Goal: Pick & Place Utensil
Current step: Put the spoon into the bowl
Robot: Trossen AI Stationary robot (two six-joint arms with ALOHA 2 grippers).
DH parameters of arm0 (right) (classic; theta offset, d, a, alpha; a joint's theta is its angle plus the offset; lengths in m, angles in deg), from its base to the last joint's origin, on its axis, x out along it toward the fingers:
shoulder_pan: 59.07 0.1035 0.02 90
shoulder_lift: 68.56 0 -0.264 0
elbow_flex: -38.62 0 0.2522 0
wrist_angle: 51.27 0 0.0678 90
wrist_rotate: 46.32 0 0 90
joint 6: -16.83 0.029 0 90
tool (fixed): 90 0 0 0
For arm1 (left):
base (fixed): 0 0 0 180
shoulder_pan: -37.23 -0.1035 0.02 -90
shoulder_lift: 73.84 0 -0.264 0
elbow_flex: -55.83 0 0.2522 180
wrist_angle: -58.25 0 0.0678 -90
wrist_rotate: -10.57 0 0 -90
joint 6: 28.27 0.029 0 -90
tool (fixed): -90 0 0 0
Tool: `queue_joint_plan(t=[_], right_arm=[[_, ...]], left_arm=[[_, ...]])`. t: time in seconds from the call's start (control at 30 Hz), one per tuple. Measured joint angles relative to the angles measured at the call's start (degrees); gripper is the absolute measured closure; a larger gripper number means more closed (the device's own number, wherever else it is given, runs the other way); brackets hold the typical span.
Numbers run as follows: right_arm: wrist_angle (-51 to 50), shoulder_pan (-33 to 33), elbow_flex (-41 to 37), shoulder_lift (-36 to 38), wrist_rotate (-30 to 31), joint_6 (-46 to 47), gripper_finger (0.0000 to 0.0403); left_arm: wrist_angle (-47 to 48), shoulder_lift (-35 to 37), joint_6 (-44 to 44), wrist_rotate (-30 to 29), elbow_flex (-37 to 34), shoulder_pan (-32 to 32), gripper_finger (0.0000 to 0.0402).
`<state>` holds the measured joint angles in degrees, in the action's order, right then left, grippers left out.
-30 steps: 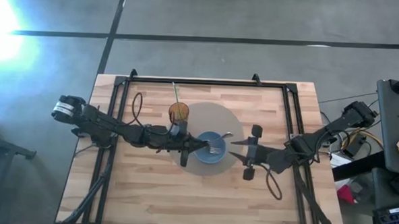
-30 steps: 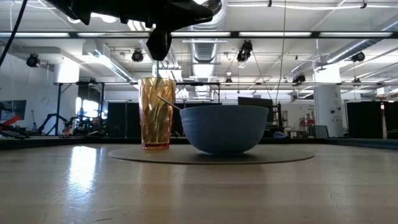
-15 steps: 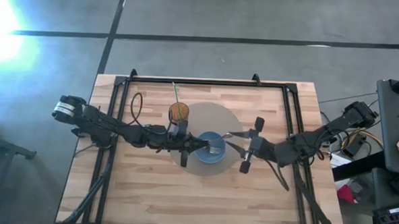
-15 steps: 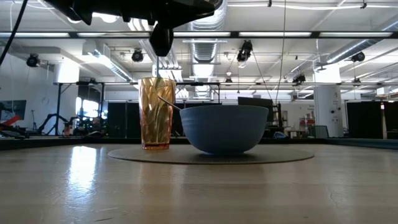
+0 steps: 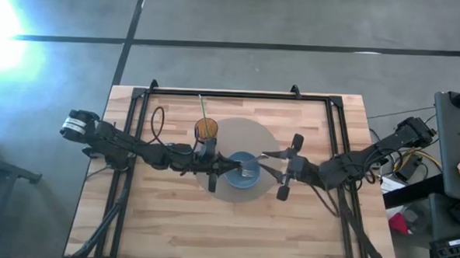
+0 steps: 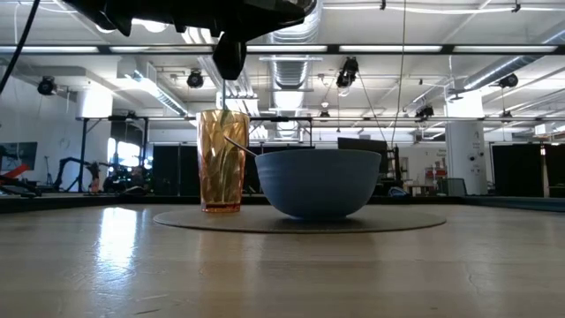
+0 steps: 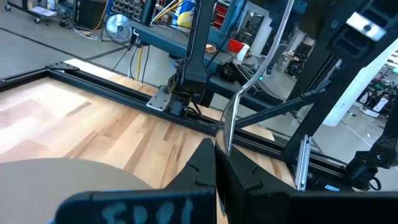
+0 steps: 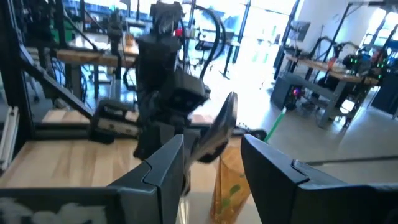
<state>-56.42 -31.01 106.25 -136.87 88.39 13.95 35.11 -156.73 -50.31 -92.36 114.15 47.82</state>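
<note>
A blue bowl [image 5: 242, 170] [image 6: 318, 183] and an amber cup [image 5: 206, 129] [image 6: 221, 160] with a green straw [image 5: 202, 106] stand on a round grey mat [image 5: 249, 134]. My left gripper [image 5: 215, 173] [image 7: 219, 163] hovers between the cup and the bowl, shut on a silver utensil [image 7: 231, 115] [image 8: 222, 121]. Silver metal shows over the bowl [image 5: 250, 170]. My right gripper [image 5: 288, 167] [image 8: 211, 165] is open and empty just right of the bowl, facing my left gripper. My left gripper pinches one end of the utensil [image 7: 222, 148] between its two shut fingers; which end it is, I cannot tell. The utensil sticks out past the fingertips, slanting up toward my right arm. It is lifted clear, above the bowl.
A black metal frame [image 5: 239, 93] runs along the table's far, left and right sides. Bare wood [image 5: 233, 230] lies between the mat and the near edge. The room behind the table [image 6: 494, 168] holds benches and stands.
My right gripper has risen and gone a little toward the far edge, turning slightly. It has stayed open. My left gripper, the utensil, the bowl and the cup have kept still.
</note>
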Motion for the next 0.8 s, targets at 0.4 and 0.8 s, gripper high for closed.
queue_joint_plan(t=[0.4, 0.8], right_arm=[[4.6, -0.2, 0.0, 0.0, -0.2, -3.3, 0.0283], [4.6, -0.3, 0.0, 0.0, -0.6, -1.8, 0.0389]], left_arm=[[0.1, 0.0, 0.5, 0.0, 0.0, 0.0, 0.04], [0.1, 0.0, 1.0, -0.1, 0.0, -0.1, 0.0398]])
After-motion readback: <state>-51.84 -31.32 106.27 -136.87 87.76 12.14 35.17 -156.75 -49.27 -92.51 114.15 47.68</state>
